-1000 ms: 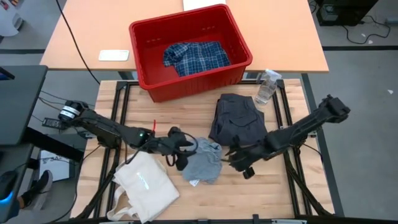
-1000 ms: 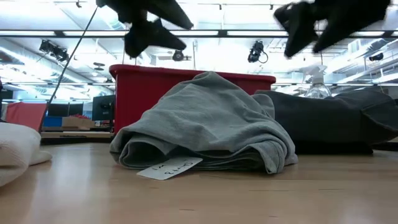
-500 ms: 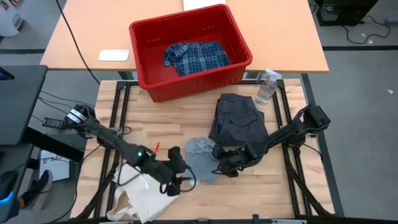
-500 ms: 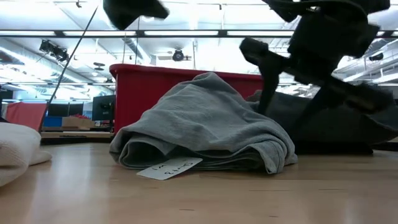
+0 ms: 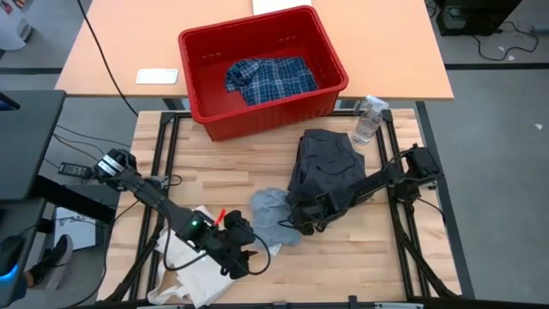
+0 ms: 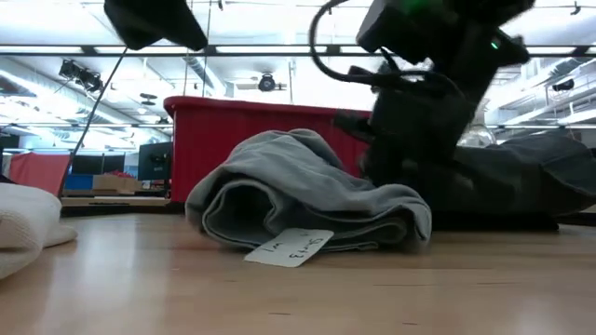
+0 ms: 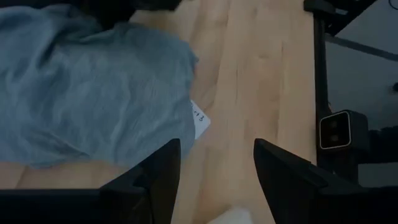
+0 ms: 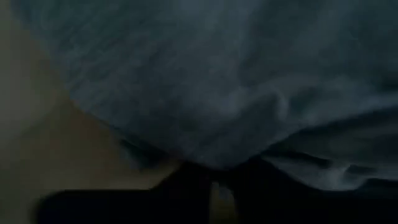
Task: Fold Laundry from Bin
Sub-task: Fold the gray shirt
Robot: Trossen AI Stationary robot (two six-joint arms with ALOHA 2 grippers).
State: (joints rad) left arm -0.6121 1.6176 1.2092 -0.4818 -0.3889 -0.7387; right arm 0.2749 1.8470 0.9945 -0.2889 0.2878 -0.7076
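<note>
Right jaws just pinched on light grey piece, edge beside dark pile

From left: left gripper (image 5: 236, 257) moved down over cream tote bag (image 5: 199, 266), jaws apart, holding nothing; light grey piece (image 5: 273, 215) on table (image 5: 360, 257), now bunched and shifted, paper tag (image 6: 291, 248) showing; right gripper (image 5: 306, 223) lowered to its edge, jaws closed on cloth beside dark grey tops (image 5: 330, 167). Probably start of spreading for fold; plaid shirt (image 5: 270, 79) remains in bin (image 5: 196, 94)
</note>
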